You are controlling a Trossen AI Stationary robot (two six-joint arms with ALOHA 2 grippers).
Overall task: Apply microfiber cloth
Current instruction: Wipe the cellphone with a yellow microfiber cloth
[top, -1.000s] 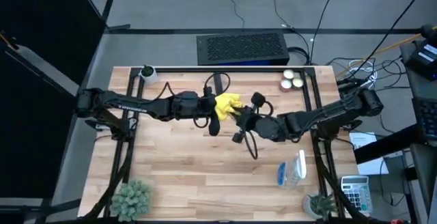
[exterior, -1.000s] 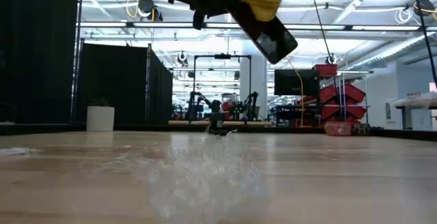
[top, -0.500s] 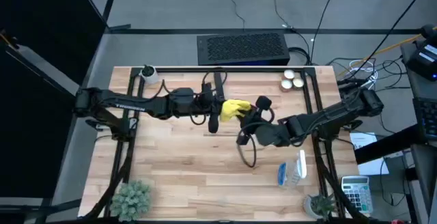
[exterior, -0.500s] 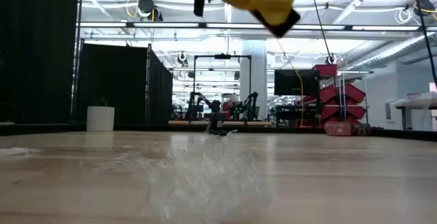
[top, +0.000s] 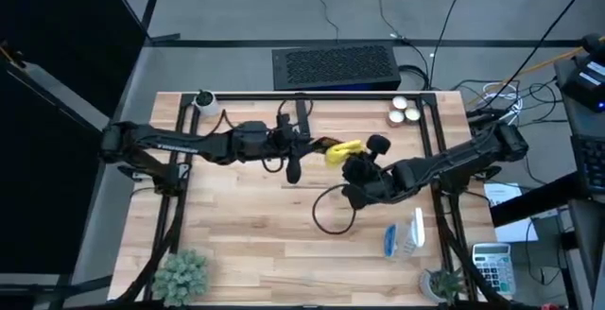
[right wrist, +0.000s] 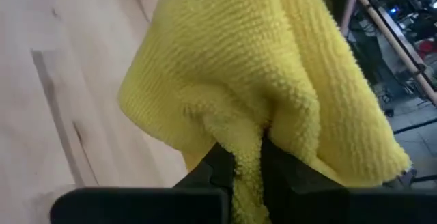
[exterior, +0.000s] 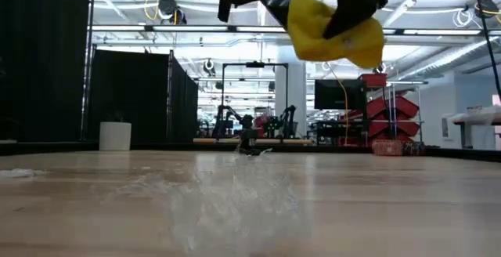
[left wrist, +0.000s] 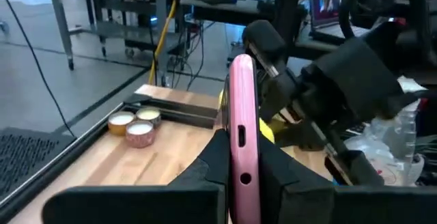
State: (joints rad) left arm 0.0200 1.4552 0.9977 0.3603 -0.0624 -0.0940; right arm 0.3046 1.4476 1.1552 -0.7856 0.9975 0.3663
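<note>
The microfiber cloth (top: 342, 149) is hanging above the middle of the wooden table (top: 255, 225), pinched in the right gripper (top: 352, 163); the right wrist view is showing the cloth (right wrist: 273, 94) bunched and folded between that gripper's two dark fingers (right wrist: 222, 166), which are closing tightly on the fabric. In the low view the cloth (exterior: 333, 34) is sitting well clear of the tabletop, with the dark right gripper (exterior: 356, 2) coming down onto it from above. The left gripper (top: 304, 144) is reaching in from the other side and is holding a phone in a pink case (left wrist: 242, 125) on edge; the left wrist view is showing its fingers (left wrist: 212, 156) clamping the phone's two faces, with the charging port facing the camera. In that view a strip of the yellow cloth (left wrist: 268, 130) is showing just behind the phone, and the right arm's dark gripper (left wrist: 341, 87) is standing just beyond it. In the high view the cloth is lying just beside the left gripper's tip, though whether it is touching the phone cannot be told. Three small candles (top: 404, 110) are sitting near the table's far right corner, a clear plastic bag with a blue item (top: 404, 234) is lying near the right edge, and a small green plant (top: 181, 274) is standing at the near left corner
</note>
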